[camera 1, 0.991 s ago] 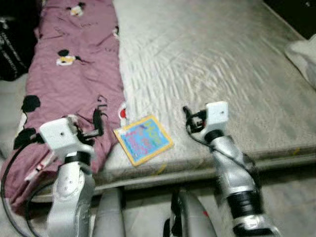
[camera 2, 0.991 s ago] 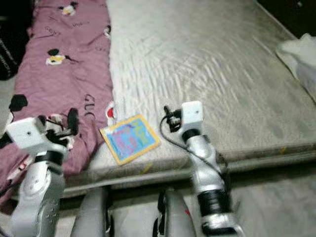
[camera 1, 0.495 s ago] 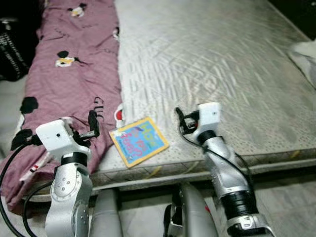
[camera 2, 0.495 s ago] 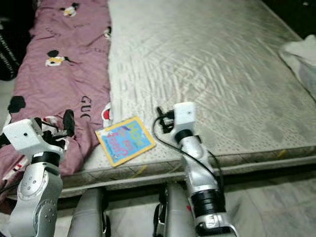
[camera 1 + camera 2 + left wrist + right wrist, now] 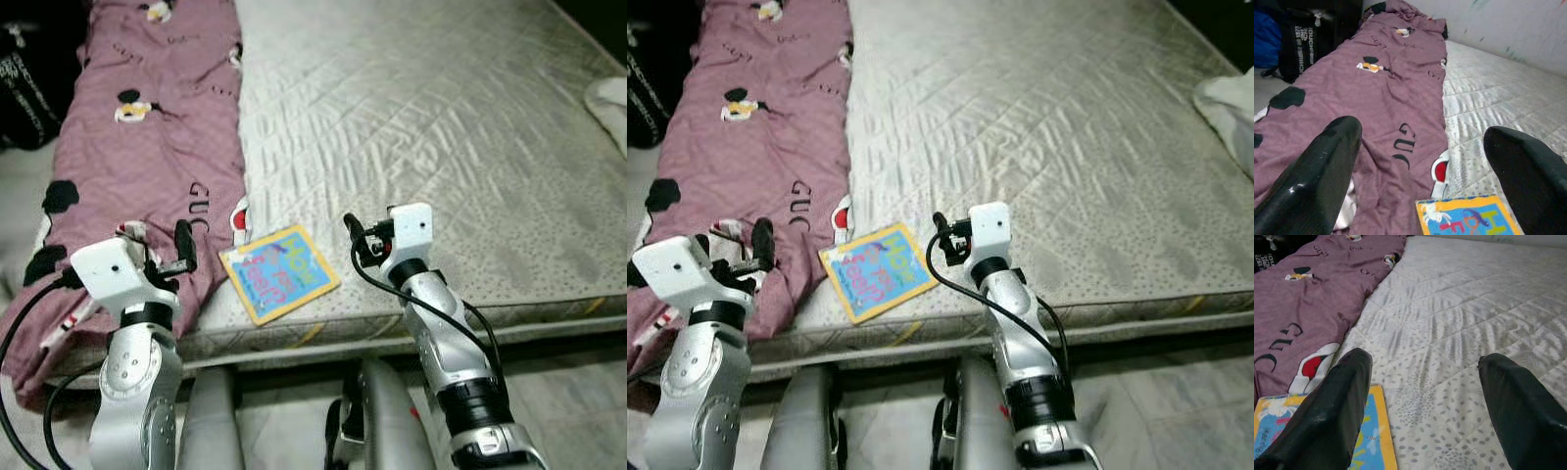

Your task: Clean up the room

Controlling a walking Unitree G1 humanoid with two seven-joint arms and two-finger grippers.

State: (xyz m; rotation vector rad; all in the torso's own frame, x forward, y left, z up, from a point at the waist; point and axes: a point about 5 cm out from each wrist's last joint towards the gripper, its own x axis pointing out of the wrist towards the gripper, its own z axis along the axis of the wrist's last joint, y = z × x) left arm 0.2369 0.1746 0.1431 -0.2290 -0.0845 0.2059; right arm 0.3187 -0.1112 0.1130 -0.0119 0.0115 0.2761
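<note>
Bare mattress: a book lies between spread left hand and right hand, seemingly untouched.

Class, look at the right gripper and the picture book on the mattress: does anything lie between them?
Nothing visible does. The right gripper, fingers open, hovers beside the picture book, with bare mattress between them.

A bed with a bare grey quilted mattress. A mauve cartoon-print blanket lies along its left side. A yellow-bordered blue picture book lies flat near the front edge, just beside the blanket, touching its edge.
</note>
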